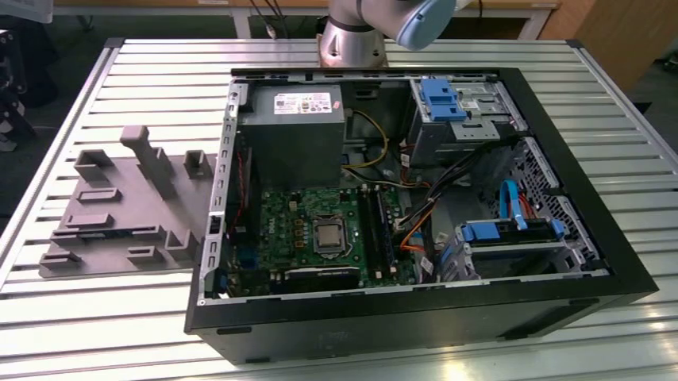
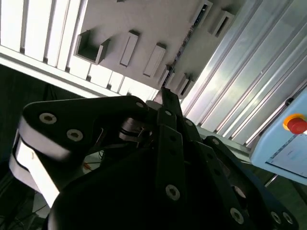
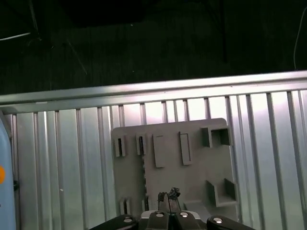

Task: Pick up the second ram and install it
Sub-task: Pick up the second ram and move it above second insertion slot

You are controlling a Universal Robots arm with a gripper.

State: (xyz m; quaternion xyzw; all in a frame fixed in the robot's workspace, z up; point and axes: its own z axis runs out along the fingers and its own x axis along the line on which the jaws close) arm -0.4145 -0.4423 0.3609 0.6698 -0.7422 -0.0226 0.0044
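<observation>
Black metal gripper [image 2: 165,96], fingers pressed together on nothing, dark second ram [image 3: 144,175] edge-up in matte grey moulded holder [image 3: 192,172] just beyond fingertips, ribbed aluminium table [image 3: 72,158]

Robotics lab, by the look of it. Slatted aluminium-profile bench [image 1: 106,79], robot arm base [image 1: 355,44] at far edge. Opened desktop PC case [image 1: 625,270] lying on side, grey parts fixture [image 1: 117,214] beside it. Pale-blue pendant with red stop button [image 2: 296,124].
</observation>
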